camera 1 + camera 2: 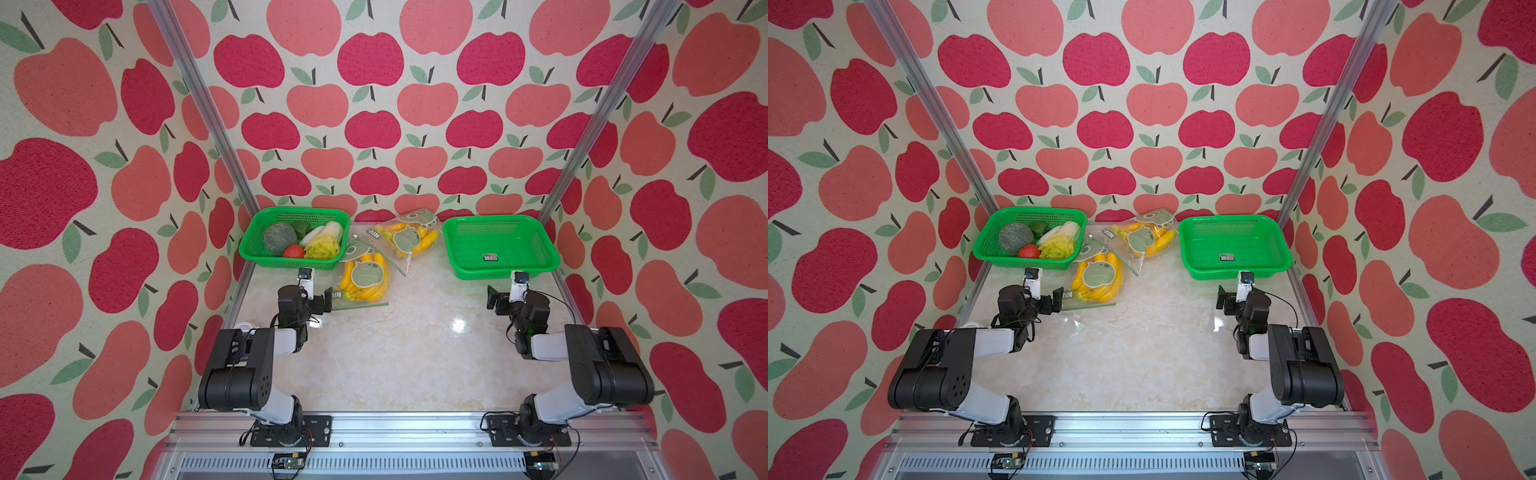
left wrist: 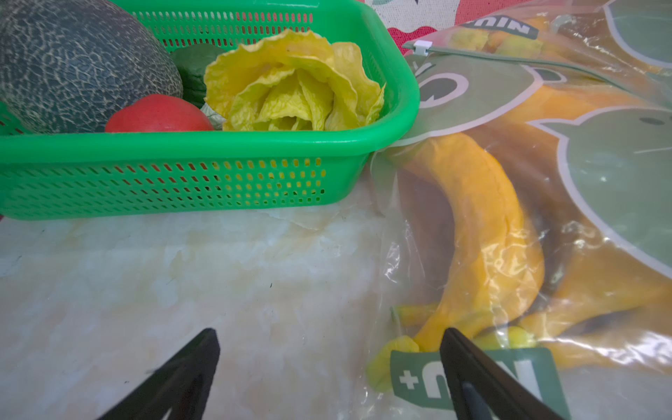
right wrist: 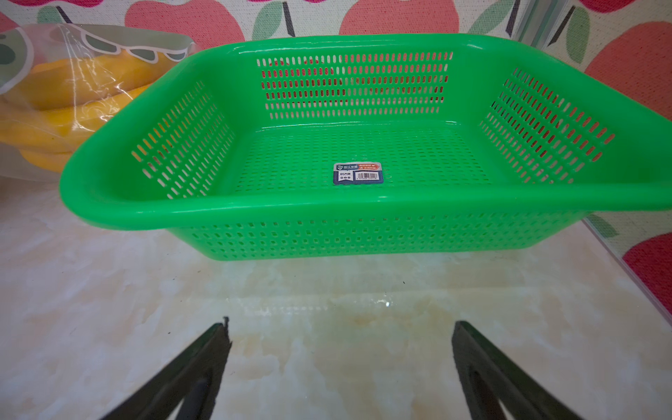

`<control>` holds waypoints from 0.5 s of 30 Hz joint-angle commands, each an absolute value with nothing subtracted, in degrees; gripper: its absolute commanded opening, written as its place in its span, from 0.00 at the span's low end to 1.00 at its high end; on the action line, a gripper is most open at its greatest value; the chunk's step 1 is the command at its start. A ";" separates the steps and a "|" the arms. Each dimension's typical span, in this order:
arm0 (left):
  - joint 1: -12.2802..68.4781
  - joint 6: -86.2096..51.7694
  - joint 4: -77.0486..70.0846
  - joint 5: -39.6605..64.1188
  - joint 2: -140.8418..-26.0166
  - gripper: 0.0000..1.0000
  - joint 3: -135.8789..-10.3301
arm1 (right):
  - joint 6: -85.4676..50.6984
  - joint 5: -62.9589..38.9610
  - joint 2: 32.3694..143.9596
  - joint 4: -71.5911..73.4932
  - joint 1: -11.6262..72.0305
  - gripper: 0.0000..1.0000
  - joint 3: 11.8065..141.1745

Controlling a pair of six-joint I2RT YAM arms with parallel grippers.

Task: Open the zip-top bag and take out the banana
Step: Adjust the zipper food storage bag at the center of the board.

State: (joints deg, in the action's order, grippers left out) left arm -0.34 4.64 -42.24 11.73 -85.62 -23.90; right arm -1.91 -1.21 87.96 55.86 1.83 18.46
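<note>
Two zip-top bags with bananas inside show in both top views, mid-frame between the green baskets. The near bag lies just right of my left gripper. The far bag sits above it in frame, by the back wall, and the two overlap. Veg basket is left of centre, stickered basket right of centre. My right gripper is just below that basket, well apart from both bags.

Left wrist view: my fingers are spread wide over the marble table, pinching nothing. One tip overlaps the near bag's green label (contact or not, can't tell). One banana curves inside the plastic. The bag's edge lies against the veg basket, which holds melon, tomato and cabbage.

Right wrist view: fingers spread over bare table, nothing between them. Stickered basket is dead ahead, sticker on its floor. Far bag is just beside the basket.
</note>
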 commanded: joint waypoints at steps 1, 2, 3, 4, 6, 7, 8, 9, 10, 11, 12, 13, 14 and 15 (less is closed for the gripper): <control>0.41 6.02 -38.11 9.81 -79.42 0.98 -24.22 | -1.32 -2.07 84.52 57.29 2.99 0.99 17.01; 0.94 6.32 -36.75 9.18 -76.94 0.98 -23.96 | -0.52 -1.57 82.76 55.82 3.69 0.99 17.10; 1.54 6.37 -35.10 8.43 -74.08 0.98 -23.91 | 0.33 -0.64 80.64 53.43 4.70 0.99 17.39; 1.81 6.01 -32.86 8.02 -71.39 0.98 -24.18 | 1.43 -0.08 78.66 51.69 5.67 0.99 17.58; 2.74 4.25 -26.50 5.89 -65.13 0.98 -25.69 | 3.82 0.49 73.67 47.47 8.11 0.99 18.07; 3.12 2.77 -23.50 4.38 -62.77 0.98 -26.55 | 3.81 0.20 70.93 45.25 8.71 0.99 18.35; 3.50 0.52 -19.82 2.52 -59.10 0.98 -27.77 | 2.81 -1.04 67.85 42.82 9.14 0.99 18.84; 3.75 -1.96 -15.93 0.46 -56.41 0.98 -28.99 | 1.17 -2.11 64.83 40.55 9.38 0.99 19.37; 3.87 -4.81 -13.19 -0.99 -54.50 0.98 -29.95 | -0.48 -2.62 62.22 38.83 9.62 0.99 19.79; 3.80 -8.13 -10.08 -1.96 -52.40 0.98 -31.05 | -2.93 -2.38 59.36 36.77 9.76 0.99 20.23; 3.68 -11.28 -6.79 -2.70 -50.44 0.98 -32.23 | -6.03 -1.52 56.70 34.50 9.89 0.99 20.67; 3.61 -14.66 -3.69 -3.45 -49.16 0.98 -33.30 | -8.65 -0.41 54.26 32.16 9.78 0.99 21.19; 3.56 -19.34 0.39 -5.06 -47.67 0.98 -34.45 | -12.04 1.05 51.68 28.78 9.77 0.99 21.93; 3.37 -26.23 5.81 -8.15 -46.60 0.98 -35.60 | -15.24 2.51 49.49 24.89 9.67 0.99 22.79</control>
State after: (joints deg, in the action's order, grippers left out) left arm 3.66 -10.39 -11.35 -0.64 -48.82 -32.84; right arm -5.58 -0.58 54.06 36.23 9.54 20.21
